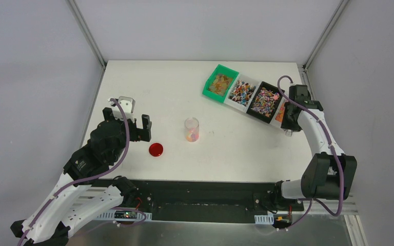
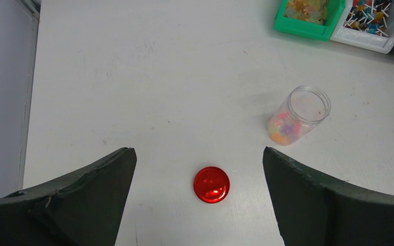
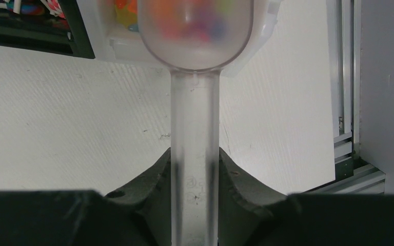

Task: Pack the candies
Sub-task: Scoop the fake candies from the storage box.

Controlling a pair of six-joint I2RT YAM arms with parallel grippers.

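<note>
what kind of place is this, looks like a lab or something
Probably a robotics lab test cell: a white table boxed in by plain grey panels, a left arm and right arm bolted at its near edge, and sorted bins of candies near a jar. The right gripper grips a clear scoop.

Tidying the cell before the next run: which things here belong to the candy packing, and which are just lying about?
In use: candies, bins, scoop in right gripper, clear jar, likely red lid.
Lying about: nothing that I can see.
</note>
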